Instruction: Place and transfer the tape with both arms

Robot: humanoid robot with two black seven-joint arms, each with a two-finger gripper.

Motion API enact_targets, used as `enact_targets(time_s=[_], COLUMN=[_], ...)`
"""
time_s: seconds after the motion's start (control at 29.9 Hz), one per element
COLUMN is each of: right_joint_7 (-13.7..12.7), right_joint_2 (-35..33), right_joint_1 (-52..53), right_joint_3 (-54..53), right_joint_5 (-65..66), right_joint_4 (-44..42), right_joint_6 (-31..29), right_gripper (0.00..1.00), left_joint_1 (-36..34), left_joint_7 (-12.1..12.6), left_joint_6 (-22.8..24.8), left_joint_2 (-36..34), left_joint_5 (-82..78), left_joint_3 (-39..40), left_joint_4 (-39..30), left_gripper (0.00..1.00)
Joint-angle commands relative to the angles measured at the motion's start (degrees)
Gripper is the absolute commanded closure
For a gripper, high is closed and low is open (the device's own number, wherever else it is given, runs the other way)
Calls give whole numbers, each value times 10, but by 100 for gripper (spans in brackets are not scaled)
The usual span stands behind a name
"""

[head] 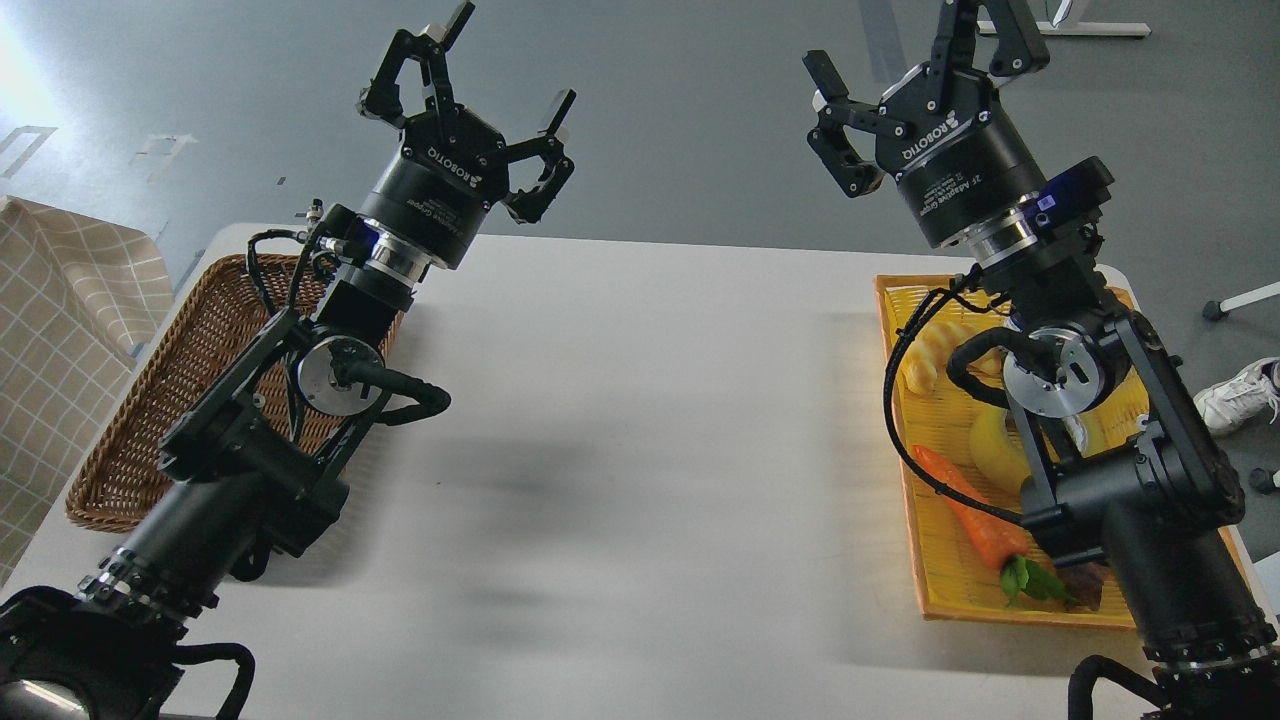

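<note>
Both claws raised above the far edge of the counter (640, 420), left claw (500, 75) and right claw (905, 45) spread wide, gripping nothing. Tape nowhere visible; possibly hidden below and behind the right claw in the yellow tray (935, 590), among carrot (965, 510) and banana (992, 445). Right claw nearer, judging so

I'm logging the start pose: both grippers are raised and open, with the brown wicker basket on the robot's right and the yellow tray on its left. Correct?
Not quite: the sides are swapped. The head view shows the brown wicker basket on the robot's left and the yellow tray on its right. The left gripper and right gripper are indeed raised and open.
</note>
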State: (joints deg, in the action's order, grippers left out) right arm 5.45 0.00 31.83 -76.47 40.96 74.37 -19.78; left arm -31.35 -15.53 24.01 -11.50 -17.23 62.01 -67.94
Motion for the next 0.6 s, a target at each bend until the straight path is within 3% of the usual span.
enact_targets(time_s=[0.0,0.57], right_joint_7=[0,0], right_joint_2=[0,0], right_joint_1=[-10,-27], right_joint_3=[0,1], right_joint_5=[0,0], right_joint_4=[4,18], right_joint_6=[0,0], right_gripper=[0,0], left_joint_1=[-4,-2], left_joint_7=[1,1], left_joint_6=[-11,-19], left_joint_2=[0,19], left_joint_5=[0,-3], left_joint_3=[0,-2], left_joint_4=[3,5], left_gripper=[2,2])
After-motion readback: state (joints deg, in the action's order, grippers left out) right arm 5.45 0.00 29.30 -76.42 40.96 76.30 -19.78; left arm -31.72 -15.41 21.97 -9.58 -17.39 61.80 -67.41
